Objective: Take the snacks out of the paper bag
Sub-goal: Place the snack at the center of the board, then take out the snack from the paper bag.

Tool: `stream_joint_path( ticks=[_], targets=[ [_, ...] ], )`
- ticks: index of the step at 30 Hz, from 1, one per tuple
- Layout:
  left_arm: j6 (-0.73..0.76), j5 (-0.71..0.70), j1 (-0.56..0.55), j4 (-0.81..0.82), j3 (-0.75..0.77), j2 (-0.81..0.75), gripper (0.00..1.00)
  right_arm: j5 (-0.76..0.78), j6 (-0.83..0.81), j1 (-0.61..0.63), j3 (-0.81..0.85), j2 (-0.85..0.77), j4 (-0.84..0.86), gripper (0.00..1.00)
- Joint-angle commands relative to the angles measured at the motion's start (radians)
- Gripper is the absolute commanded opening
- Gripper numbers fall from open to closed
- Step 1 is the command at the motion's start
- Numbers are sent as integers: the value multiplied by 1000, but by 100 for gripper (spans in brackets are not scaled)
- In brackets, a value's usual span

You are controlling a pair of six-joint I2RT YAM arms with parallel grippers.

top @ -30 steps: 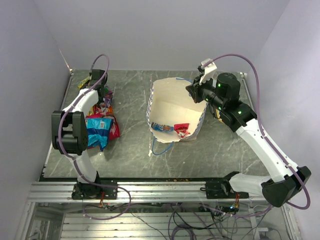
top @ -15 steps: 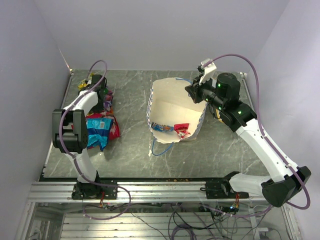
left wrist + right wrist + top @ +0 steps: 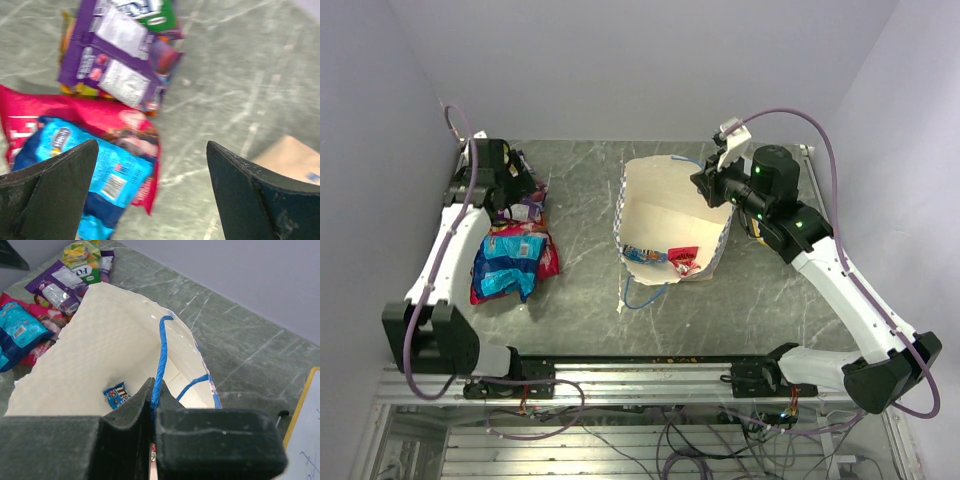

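The paper bag (image 3: 665,210) stands mid-table, mouth open, cream inside showing. My right gripper (image 3: 706,186) is shut on its blue string handle (image 3: 160,355) at the far right rim; in the right wrist view the gripper (image 3: 154,400) pinches the string. Inside the bag lie a blue packet (image 3: 642,254) and a red packet (image 3: 684,259). Other snacks lie in a pile at the far left: a purple packet (image 3: 117,55), a blue one (image 3: 508,265) and a red one (image 3: 45,112). My left gripper (image 3: 512,182) hangs open above this pile, holding nothing (image 3: 150,192).
A white board with a tan edge (image 3: 307,425) lies right of the bag, under the right arm. Walls close in the table at the back and on both sides. An aluminium rail (image 3: 640,380) runs along the near edge.
My left gripper has opened and its arm has swung out to the left, the gripper rising above the pile. The right gripper and the bag have not moved.
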Motion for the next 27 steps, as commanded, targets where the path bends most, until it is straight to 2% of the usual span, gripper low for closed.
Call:
stream_joint_path(
  ticks=[1, 4, 6, 8, 10, 14, 19, 21, 23, 27],
  targets=[
    [-123, 263, -11, 93, -57, -94, 100, 72, -119, -6, 56, -6, -34, 0],
    [-130, 334, -23, 82, -73, -139, 97, 190, -239, -5, 51, -42, 42, 0],
    [-128, 389, -35, 64, -85, -175, 92, 197, -343, -5, 16, -68, 128, 0],
    [-114, 393, -65, 19, -101, -229, 91, 148, -414, -4, 28, -72, 164, 0],
    [-90, 398, -83, -47, -119, -302, 92, 68, -400, -4, 78, -55, 140, 0],
    [-71, 448, -84, -173, -158, -487, 95, -226, -317, 4, 117, -39, 25, 0],
    [-75, 592, -84, -249, -186, -681, 99, -368, -54, 59, -5, -105, 104, 0],
    [-84, 684, -84, -226, -206, -718, 97, -440, 51, 78, -55, -107, 123, 0],
    [-98, 767, -84, -187, -236, -743, 91, -462, 152, 129, -101, -107, 142, 0],
    [-104, 831, -84, -135, -271, -791, 86, -375, 259, 255, -236, -150, 239, 0]
  ],
)
